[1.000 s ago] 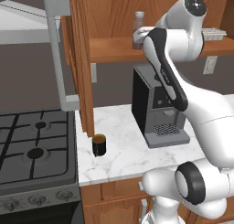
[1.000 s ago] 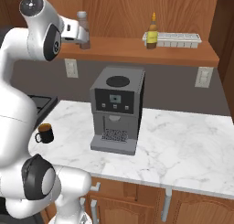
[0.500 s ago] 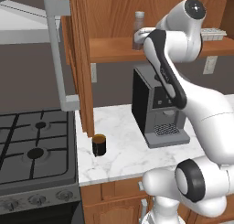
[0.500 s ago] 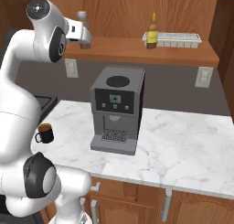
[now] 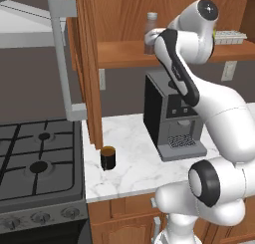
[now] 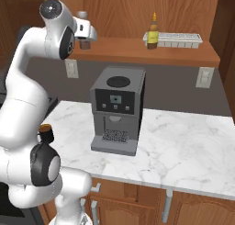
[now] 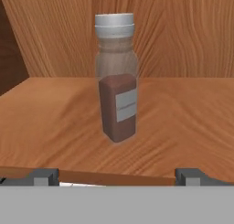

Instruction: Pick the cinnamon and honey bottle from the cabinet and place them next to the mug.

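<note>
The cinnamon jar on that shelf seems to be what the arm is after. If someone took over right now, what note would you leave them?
Gripper: open, empty, facing the cinnamon jar, not yet around it.
Cinnamon jar: upright on the cabinet shelf.
Honey bottle: on the same shelf, beside a white tray.
Mug: on the counter by the stove.
Done: nothing moved.
Left: grasp cinnamon, set it by the mug, then the honey bottle.

cinnamon (image 5: 151, 33) upright on cabinet (image 5: 124, 54) shelf | mug (image 5: 108, 158) on counter (image 5: 129, 158)
</note>
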Available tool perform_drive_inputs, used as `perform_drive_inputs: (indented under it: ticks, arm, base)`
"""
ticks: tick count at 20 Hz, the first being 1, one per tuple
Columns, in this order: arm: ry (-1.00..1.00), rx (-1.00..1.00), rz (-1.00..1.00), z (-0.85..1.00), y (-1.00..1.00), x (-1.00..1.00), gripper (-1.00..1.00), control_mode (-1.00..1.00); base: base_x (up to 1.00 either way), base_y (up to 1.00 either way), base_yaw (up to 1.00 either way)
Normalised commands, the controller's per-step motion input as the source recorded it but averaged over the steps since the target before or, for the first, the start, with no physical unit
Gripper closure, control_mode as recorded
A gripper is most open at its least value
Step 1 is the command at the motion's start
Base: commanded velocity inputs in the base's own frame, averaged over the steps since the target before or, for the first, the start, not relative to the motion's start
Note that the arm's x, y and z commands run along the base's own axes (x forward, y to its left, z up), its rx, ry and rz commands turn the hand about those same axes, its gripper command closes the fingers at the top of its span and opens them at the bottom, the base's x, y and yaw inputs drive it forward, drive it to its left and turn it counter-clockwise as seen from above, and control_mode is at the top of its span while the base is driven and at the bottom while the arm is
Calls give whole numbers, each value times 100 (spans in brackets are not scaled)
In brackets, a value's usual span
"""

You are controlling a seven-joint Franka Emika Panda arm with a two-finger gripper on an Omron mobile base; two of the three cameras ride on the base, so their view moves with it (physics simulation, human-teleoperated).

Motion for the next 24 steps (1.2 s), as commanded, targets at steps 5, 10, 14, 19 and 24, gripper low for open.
perform_drive_inputs:
  ticks: [5,10,14,19,24]
  arm:
    - [0,0,1,0,0,25,-100,-100]
    - [0,0,0,0,0,11,-100,-100]
    - [0,0,0,0,0,15,-100,-100]
    - [0,0,0,0,0,14,-100,-100]
    - [0,0,0,0,0,13,-100,-100]
  base:
    - [0,0,0]
    - [0,0,0]
    - [0,0,0]
    - [0,0,0]
    - [0,0,0]
